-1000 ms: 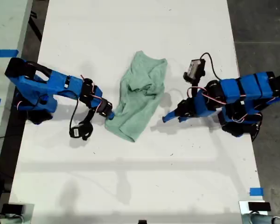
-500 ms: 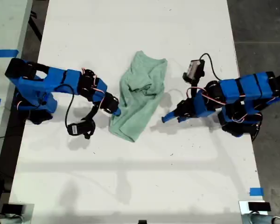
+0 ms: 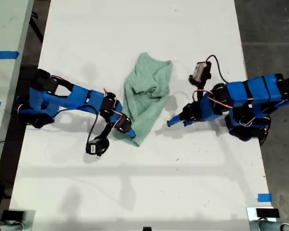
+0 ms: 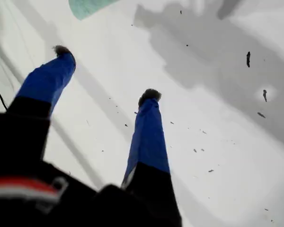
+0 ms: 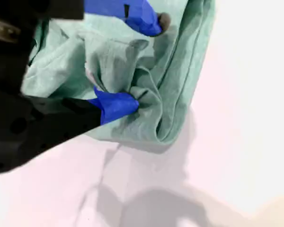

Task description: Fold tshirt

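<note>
The pale mint-green tshirt (image 3: 147, 94) lies crumpled in a loose heap at the middle of the white table (image 3: 135, 29). My second gripper (image 3: 126, 130) reaches in from the exterior view's left onto the heap's near corner. In the second wrist view its gripper (image 5: 142, 61) is open, its blue fingertips (image 5: 120, 104) pressed into the tshirt (image 5: 180, 85) with a raised fold between them. My first gripper (image 3: 171, 122) hovers at the exterior view's right, a short gap from the cloth. It is open (image 4: 106, 73) over bare table, with only a tshirt corner (image 4: 87, 5) showing.
Both arm bases stand at the table's side edges in the exterior view. Blue tape marks sit at the exterior view's left (image 3: 4, 54) and lower right (image 3: 264, 197). Dark floor (image 3: 269, 29) lies beyond the table's edge on the exterior view's right.
My second arm has stretched out along the tshirt's edge to its near corner, and that edge has been pushed in. The first arm has not moved.
</note>
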{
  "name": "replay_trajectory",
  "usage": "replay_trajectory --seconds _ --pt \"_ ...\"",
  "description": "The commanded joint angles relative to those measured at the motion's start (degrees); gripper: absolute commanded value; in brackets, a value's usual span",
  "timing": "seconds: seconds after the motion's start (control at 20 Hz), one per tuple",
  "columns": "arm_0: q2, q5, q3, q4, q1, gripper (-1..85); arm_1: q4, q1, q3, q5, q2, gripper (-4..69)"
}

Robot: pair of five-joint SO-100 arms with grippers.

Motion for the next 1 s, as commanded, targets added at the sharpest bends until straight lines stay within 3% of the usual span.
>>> replay_trajectory --seconds 0.0,0.15,0.25,0.65,0.95 --pt "5.8 -0.53 -4.57 6.5 -0.53 21.6 -1.05 -1.41 -0.62 0.09 0.88 26.7" --pt "20.65 -0.44 0.0 15.21 0.62 20.6 -0.35 -1.58 -0.26 0.44 2.02 26.7" --pt "33.49 -0.62 8.61 15.64 1.58 19.7 -0.18 -1.67 0.35 0.53 2.9 26.7" --pt "93.08 -14.06 69.35 2.55 2.29 16.8 2.11 -1.58 2.2 1.67 5.89 26.9" --pt "96.5 -14.59 73.56 4.04 1.76 17.1 3.16 -1.41 3.69 2.81 7.91 27.0"
